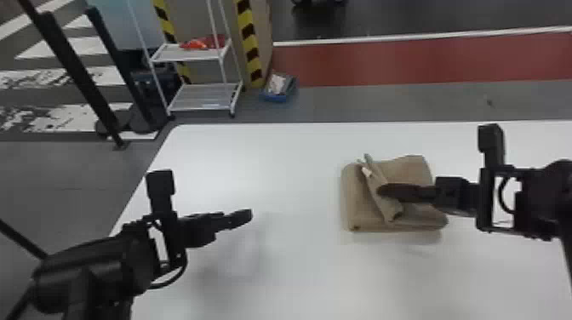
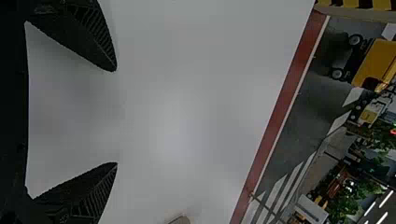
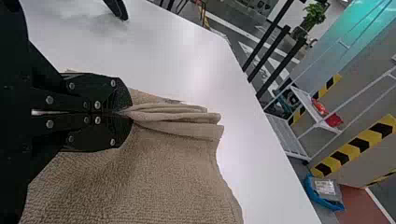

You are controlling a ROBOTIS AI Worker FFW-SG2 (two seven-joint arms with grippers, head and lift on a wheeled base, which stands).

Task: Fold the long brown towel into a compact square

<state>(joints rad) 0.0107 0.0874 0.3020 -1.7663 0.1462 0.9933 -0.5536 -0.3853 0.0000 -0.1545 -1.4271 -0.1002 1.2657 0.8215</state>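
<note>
Nearest me, left of the brown towel (image 1: 408, 170), the left gripper (image 1: 245, 216) hangs with its fingers spread apart. The towel lies in a squarish, folded bundle on the white table (image 1: 255, 149); over it, the right gripper (image 1: 383, 190) is clenched on a gathered fold. Beyond the towel, leftward, stands a white rack (image 1: 200, 105).

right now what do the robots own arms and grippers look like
Both arms are black, with rounded links, square-edged frames and a loop of dark cable near each wrist. The left gripper and right gripper are black too, their flat fingers tapering towards the tips; silver screw heads dot the right one, fine ridges line the left one's fingers.
</note>
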